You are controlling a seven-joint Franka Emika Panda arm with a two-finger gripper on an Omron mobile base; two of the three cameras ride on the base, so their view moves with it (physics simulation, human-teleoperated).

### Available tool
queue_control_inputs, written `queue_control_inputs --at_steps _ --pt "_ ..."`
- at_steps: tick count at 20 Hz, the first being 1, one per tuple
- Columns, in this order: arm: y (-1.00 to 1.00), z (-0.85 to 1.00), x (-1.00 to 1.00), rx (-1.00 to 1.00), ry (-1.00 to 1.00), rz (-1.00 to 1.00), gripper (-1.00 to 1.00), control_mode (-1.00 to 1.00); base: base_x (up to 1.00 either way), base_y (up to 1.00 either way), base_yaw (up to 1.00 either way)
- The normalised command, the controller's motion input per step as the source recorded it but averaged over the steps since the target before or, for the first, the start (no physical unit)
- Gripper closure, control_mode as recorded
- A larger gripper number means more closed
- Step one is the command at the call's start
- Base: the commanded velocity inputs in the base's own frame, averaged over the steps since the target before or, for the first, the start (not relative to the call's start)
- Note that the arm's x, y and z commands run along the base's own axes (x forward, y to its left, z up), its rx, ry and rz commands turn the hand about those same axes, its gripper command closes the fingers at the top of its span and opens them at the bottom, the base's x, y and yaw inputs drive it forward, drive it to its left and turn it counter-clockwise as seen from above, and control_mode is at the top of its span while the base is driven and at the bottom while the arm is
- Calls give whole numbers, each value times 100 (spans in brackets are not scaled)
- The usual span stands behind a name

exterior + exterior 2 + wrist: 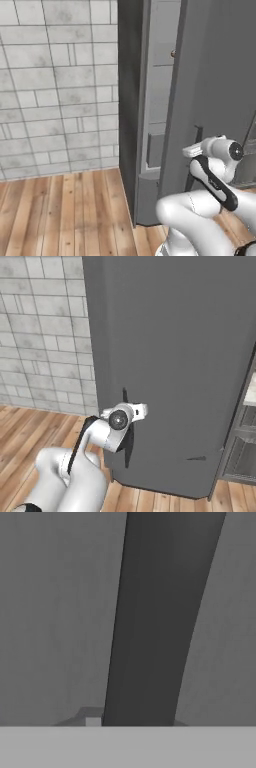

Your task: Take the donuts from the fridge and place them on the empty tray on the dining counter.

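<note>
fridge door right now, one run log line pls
phase: opening fridge | gripper: shut on door handle | fridge door: partly open | donuts: not yet taken

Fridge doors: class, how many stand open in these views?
1. The fridge door is swung partly open, the end effector at its handle; others may be out of frame.

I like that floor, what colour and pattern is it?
Warm orange-brown wooden plank floor, laid in long strips; it shows best in the left base view.
</note>
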Motion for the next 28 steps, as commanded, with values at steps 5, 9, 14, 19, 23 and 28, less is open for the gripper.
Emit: queue_control_inputs --at_steps 5,9,14,19,23,28 --pt "-77 0 -83 0 51 0 100 -100 0 0 0" --pt "-96 0 -92 1 50 0 100 -100 0 0 0" --pt "-100 0 -97 2 49 0 100 -100 0 0 0" --pt "-100 0 -87 2 49 1 100 -100 0 0 0" --pt "-79 0 -55 0 11 -3 -100 -100 0 0 0" --pt "-63 0 -25 0 -5 -24 -100 -100 0 0 0"
